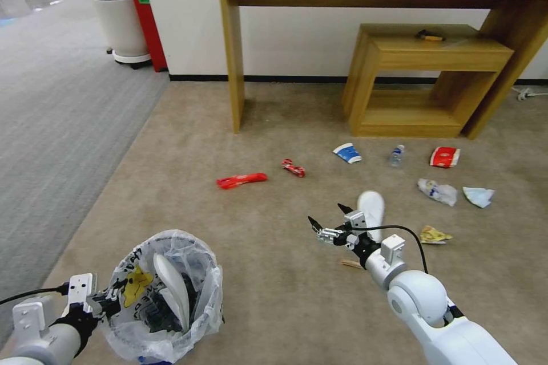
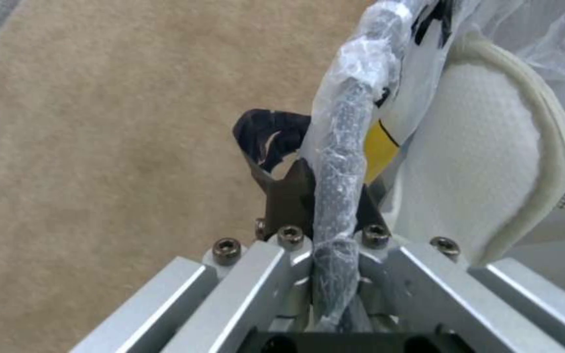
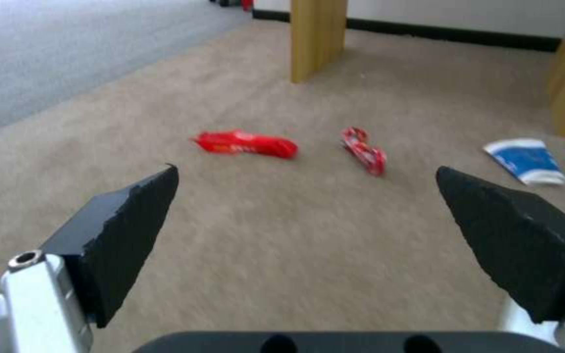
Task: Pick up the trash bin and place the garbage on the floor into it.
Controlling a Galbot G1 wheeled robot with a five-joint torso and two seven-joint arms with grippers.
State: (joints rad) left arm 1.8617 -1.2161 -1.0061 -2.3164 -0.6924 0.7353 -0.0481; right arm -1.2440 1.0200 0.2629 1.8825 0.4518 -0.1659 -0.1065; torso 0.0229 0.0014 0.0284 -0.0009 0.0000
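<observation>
Head view: trash bin (image 1: 165,296) held off floor (image 1: 274,302) at near left, rim clamped between left gripper (image 1: 105,300) fingers through bag liner. One white slipper (image 1: 174,293) already inside bin. Bin judged light; liner thin and slippery, so hold on stiff rim is correct. Right gripper (image 1: 330,221) to right of bin, jaws spread wide, empty, above second slipper (image 1: 372,206). Beyond bin: red wrappers (image 1: 241,180), paper cup (image 1: 347,153), bottle (image 1: 397,155), carton (image 1: 444,157). Wrappers soft, light; pinch at middle.
</observation>
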